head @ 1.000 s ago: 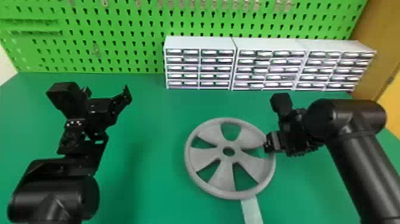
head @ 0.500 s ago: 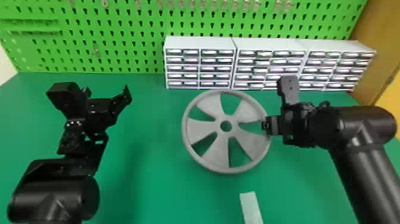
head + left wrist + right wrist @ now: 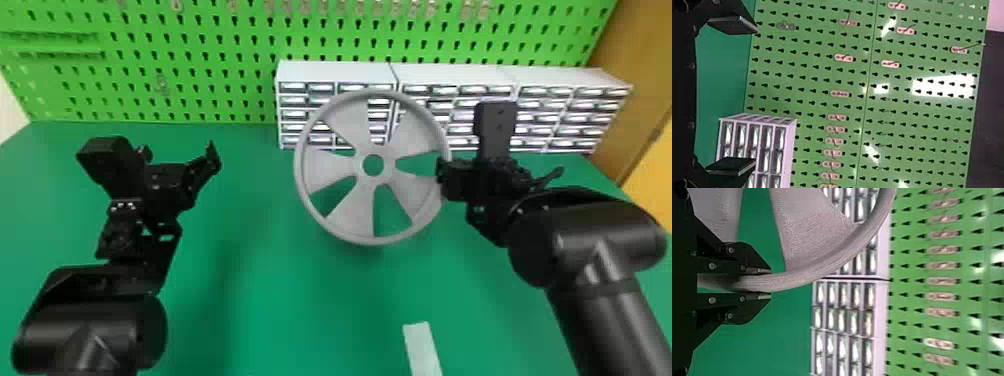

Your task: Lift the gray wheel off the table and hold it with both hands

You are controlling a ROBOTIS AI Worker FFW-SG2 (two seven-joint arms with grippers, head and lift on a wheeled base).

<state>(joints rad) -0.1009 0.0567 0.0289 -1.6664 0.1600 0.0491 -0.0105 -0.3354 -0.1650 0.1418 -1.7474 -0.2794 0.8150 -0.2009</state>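
Note:
In the head view the gray wheel (image 3: 342,218) is off the table, tilted with its spoked face toward the camera. My right gripper (image 3: 445,177) is shut on the right side of its rim. In the right wrist view the rim of the gray wheel (image 3: 836,258) runs between the two fingers of my right gripper (image 3: 764,282). To the left of the wheel, apart from it, my left gripper (image 3: 212,160) is over the table's left part. The left wrist view has my left gripper (image 3: 732,96) open, its two fingers wide apart with nothing between them.
White drawer cabinets (image 3: 340,72) line the back of the green table (image 3: 240,310), behind the wheel. A green pegboard (image 3: 200,50) rises behind them. A pale strip (image 3: 422,350) lies near the front edge.
The wheel has risen from the table and tilted up toward the drawers, held by my right gripper, which has lifted with it. My left arm has stayed still.

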